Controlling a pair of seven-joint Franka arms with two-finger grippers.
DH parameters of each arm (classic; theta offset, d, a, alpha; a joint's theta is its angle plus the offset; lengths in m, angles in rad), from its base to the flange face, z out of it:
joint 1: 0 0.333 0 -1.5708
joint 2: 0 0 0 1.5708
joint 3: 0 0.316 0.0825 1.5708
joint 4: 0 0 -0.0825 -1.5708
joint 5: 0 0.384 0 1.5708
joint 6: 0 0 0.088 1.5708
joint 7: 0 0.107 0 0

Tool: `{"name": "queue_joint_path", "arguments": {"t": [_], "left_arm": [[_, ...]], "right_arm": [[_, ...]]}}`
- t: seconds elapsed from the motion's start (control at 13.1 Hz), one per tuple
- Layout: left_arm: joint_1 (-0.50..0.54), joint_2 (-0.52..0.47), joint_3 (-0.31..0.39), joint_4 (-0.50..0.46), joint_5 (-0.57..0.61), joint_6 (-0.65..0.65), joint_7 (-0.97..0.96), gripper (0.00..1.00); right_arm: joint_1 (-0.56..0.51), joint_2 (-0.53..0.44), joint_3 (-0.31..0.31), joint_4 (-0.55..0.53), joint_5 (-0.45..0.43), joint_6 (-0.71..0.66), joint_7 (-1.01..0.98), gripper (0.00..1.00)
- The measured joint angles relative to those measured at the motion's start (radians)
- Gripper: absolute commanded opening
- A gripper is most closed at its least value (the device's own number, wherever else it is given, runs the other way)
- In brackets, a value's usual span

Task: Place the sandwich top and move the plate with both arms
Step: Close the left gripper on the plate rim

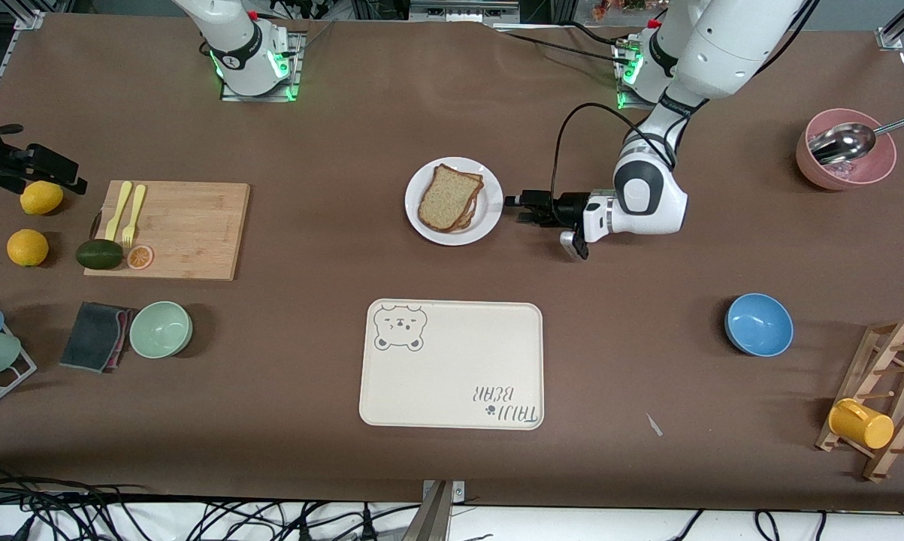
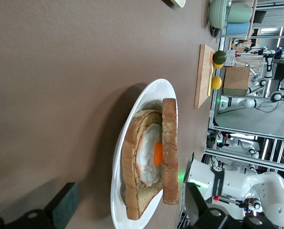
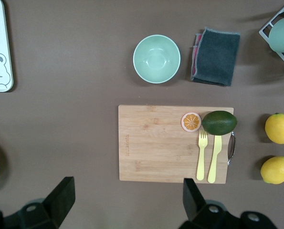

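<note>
Bear tray (image 1: 452, 364): nearest front camera, bare, nothing between it and plate.
Plate (image 1: 485, 218): mid-table; sandwich top (image 1: 445, 197) already on egg slice (image 2: 149, 157) (askew). Move left to do.
Left gripper (image 1: 523, 210): low beside plate rim, fingers wide, empty.
Right gripper (image 3: 125, 198): waits over cutting board (image 3: 156, 143), fingers spread, empty.

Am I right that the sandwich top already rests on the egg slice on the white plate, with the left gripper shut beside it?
Not quite: the left gripper beside the plate is open, as the left wrist view shows. The sandwich top does rest on the egg slice.
</note>
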Motion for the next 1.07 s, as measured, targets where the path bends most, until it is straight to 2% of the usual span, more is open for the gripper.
{"name": "queue_joint_path", "arguments": {"t": [0.23, 0.31, 0.46, 1.07], "left_arm": [[-0.012, 0.008, 0.0, 0.002, -0.011, 0.001, 0.0, 0.84], [-0.016, 0.013, 0.0, 0.004, -0.014, 0.001, 0.002, 0.82], [-0.019, 0.021, 0.0, 0.008, -0.015, 0.001, 0.002, 0.7], [-0.052, 0.034, 0.0, 0.011, -0.059, 0.007, 0.003, 0.69]], "right_arm": [[0.0, 0.0, 0.0, 0.0, 0.0, 0.0, 0.0, 1.0], [0.0, 0.0, 0.0, 0.0, 0.0, 0.0, 0.0, 1.0], [0.0, 0.0, 0.0, 0.0, 0.0, 0.0, 0.0, 1.0], [0.0, 0.0, 0.0, 0.0, 0.0, 0.0, 0.0, 1.0]]}}
